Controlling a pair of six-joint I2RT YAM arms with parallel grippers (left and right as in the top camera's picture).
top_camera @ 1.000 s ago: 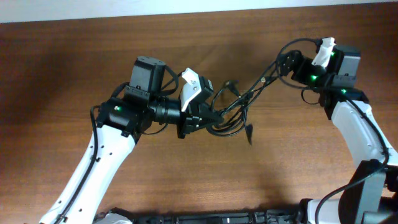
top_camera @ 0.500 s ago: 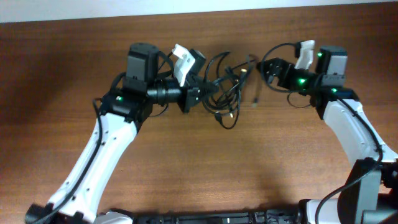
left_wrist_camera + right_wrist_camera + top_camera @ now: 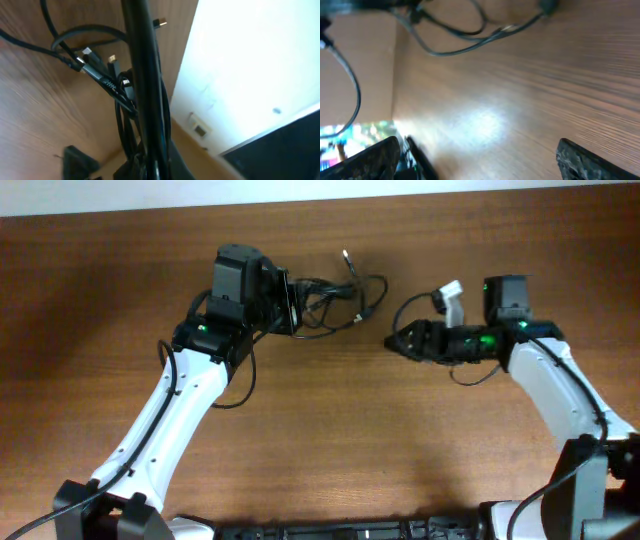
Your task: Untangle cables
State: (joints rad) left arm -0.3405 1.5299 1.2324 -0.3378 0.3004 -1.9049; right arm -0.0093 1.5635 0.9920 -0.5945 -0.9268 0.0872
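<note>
A tangle of black cables (image 3: 335,298) hangs in the air from my left gripper, with one plug end (image 3: 346,254) sticking out toward the back. My left gripper (image 3: 287,302) is shut on the tangle's left side. In the left wrist view the black cables (image 3: 145,90) run straight up out of my jaws (image 3: 152,167), with small connectors (image 3: 85,51) among them. My right gripper (image 3: 398,342) is open and empty, well above the wood to the right of the tangle. In the right wrist view its fingers (image 3: 480,160) are wide apart, with the cables (image 3: 460,37) ahead of them.
Brown wooden table (image 3: 330,440). Its far edge (image 3: 420,198) meets a white wall just behind the cables. My right arm's own black cable (image 3: 410,305) loops above the right gripper.
My left gripper has pulled the cable tangle back toward the table's far edge. My right gripper has moved nearer and to the left, and still sits open.
</note>
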